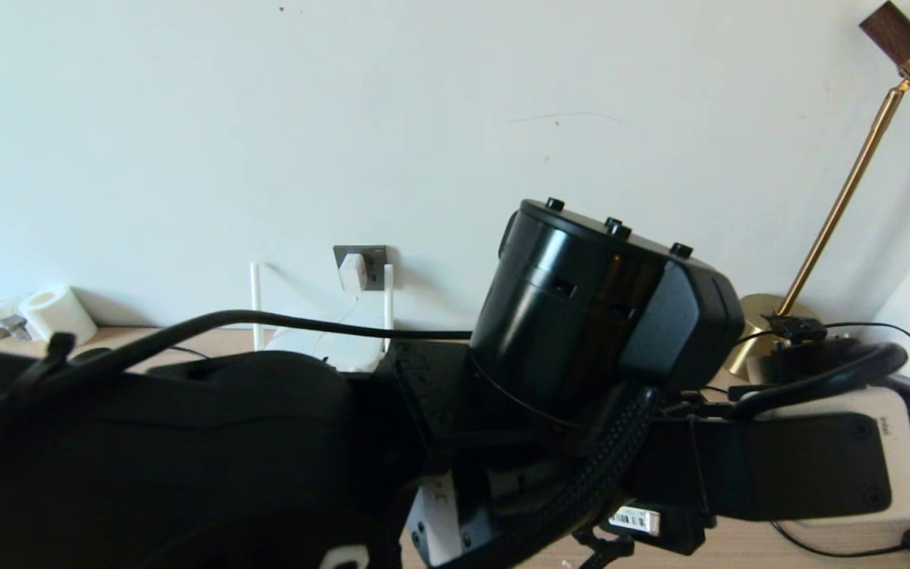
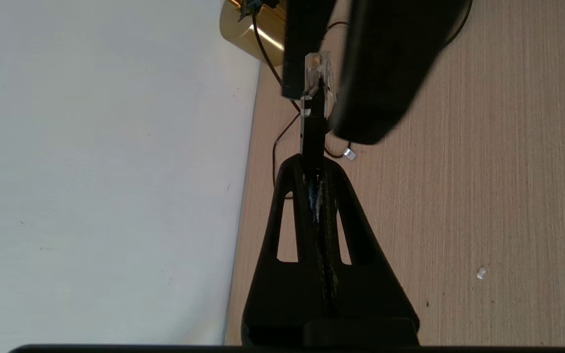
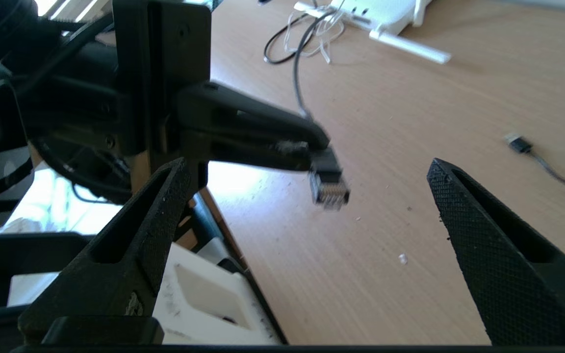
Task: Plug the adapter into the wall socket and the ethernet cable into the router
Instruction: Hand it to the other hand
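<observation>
Between the left gripper (image 3: pixel 318 145) fingers: the ethernet cable (image 3: pixel 329 181), pinched at its black boot, clear plug sticking out past the fingertips. The left wrist view shows the same thing: left gripper (image 2: pixel 313 164) clamped tight on the boot, clear plug (image 2: pixel 319 73) out ahead, held above the wooden table (image 2: pixel 483 171). The cable's black run trails back from the grip toward the router (image 3: pixel 385 12) at the far end of the table.

Right gripper (image 3: pixel 307 196) is spread wide, holding nothing, its two textured fingers (image 3: pixel 464 206) on either side of the plug as seen from its own camera, but apart from it. It faces the left gripper across the table.

Adapter (image 1: pixel 353 273) is already seated in the wall socket (image 1: pixel 372 257), thin white cord hanging down to the router (image 1: pixel 321 348). Router sits on the table against the wall, below the socket, white stick antennas up on both sides. Some of its ports are visible from the right wrist view.

Head view is mostly blocked by the arms. Small black USB-type plug (image 3: pixel 519 143) lies loose on the table, well apart from the grippers. Brass lamp (image 1: pixel 842 197) stands to the right by the wall, paper roll (image 1: pixel 56 312) at far left.
</observation>
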Controlling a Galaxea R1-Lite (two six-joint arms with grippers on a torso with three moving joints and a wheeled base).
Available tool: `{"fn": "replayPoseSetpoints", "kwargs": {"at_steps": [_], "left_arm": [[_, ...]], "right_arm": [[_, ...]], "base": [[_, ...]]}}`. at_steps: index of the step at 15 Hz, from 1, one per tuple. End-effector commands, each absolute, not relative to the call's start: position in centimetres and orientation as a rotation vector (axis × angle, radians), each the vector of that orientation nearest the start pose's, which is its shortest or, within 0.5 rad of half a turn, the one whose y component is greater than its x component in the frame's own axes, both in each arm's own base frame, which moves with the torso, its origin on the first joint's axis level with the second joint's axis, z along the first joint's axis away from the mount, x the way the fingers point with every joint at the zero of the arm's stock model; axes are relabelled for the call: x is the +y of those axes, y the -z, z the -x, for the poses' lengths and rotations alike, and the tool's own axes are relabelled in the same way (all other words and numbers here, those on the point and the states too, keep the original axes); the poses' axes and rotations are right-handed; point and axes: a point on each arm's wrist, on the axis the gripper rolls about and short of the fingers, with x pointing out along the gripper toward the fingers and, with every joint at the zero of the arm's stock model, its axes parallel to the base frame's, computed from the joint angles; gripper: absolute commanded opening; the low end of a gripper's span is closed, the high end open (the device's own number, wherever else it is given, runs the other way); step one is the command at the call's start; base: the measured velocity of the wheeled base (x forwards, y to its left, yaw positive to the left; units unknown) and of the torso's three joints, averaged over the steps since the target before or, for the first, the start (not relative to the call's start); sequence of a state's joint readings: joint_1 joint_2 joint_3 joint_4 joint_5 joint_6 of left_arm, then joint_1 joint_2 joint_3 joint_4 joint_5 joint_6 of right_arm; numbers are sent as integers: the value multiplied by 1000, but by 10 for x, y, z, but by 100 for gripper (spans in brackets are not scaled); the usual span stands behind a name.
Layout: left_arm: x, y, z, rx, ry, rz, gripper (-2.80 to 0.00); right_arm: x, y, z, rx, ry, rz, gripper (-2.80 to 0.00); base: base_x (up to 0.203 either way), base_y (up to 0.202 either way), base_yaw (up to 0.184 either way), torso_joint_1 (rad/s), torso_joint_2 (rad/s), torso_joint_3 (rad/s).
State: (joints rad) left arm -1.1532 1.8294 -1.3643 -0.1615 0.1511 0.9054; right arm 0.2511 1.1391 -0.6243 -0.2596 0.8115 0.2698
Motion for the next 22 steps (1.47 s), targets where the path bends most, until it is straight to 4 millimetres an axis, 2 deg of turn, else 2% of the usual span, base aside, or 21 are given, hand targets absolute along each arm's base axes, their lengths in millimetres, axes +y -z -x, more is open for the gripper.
{"fn": "replayPoseSetpoints", "kwargs": {"at_steps": [1,6,7,8,20,21,22], "left_arm": [[-332,-248,-149,-222,1056,-1018,-280],[-333,-248,-147,-225,1061,-1018,-280],[-333,-247,-147,-223,1061,-1019,-280],[-333,-248,-147,-226,1059,-1019,-280],[-341,-242,-149,-232,1055,-1018,-280],[-340,-242,-149,-230,1053,-1019,0],[-340,-242,-149,-232,1053,-1018,0]], "right_arm": [[55,-228,-147,390,-1017,-315,0],[55,-228,-147,389,-1013,-314,0],[55,-227,-147,391,-1014,-315,-231],[55,-227,-147,394,-1014,-316,-280],[55,-217,-145,429,-1012,-324,-280],[55,-217,-144,430,-1012,-325,-280],[55,-214,-144,440,-1009,-327,-280]], "base": [[0,0,0,0,0,0],[0,0,0,0,0,0],[0,0,0,0,0,0],[0,0,0,0,0,0],[0,0,0,0,0,0],[0,0,0,0,0,0],[0,0,0,0,0,0]]}}
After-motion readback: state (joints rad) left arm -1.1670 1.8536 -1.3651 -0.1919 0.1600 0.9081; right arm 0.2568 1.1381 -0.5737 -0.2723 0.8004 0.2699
